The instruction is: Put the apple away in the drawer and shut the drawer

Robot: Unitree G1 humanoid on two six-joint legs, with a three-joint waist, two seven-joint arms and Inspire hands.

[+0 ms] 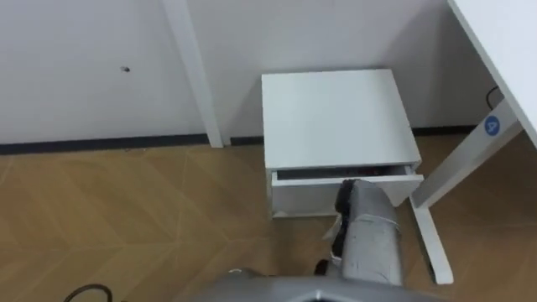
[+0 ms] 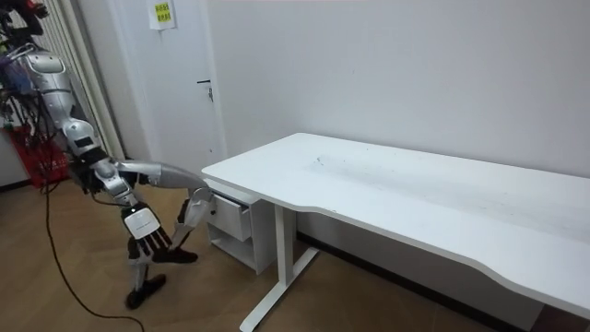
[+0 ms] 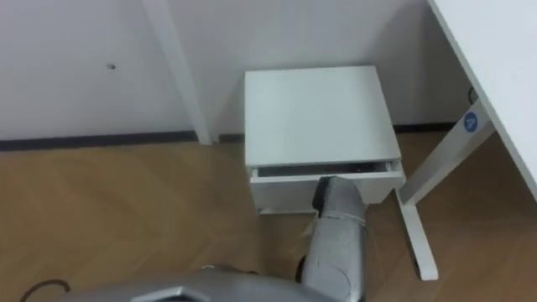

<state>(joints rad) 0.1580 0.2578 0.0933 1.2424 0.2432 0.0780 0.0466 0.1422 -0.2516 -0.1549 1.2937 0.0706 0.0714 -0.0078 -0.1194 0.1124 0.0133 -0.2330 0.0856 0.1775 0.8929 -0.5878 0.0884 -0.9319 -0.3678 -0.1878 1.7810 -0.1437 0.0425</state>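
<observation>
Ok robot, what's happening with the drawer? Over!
Right hand short of the drawer front. Left hand hanging open. Drawer open just a crack, inside hidden. Desk leg beside it, not blocking.

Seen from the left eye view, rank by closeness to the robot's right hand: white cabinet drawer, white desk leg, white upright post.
1. white cabinet drawer, nearest the right hand.
2. white desk leg, to its right.
3. white upright post, upper left, by the wall.
</observation>
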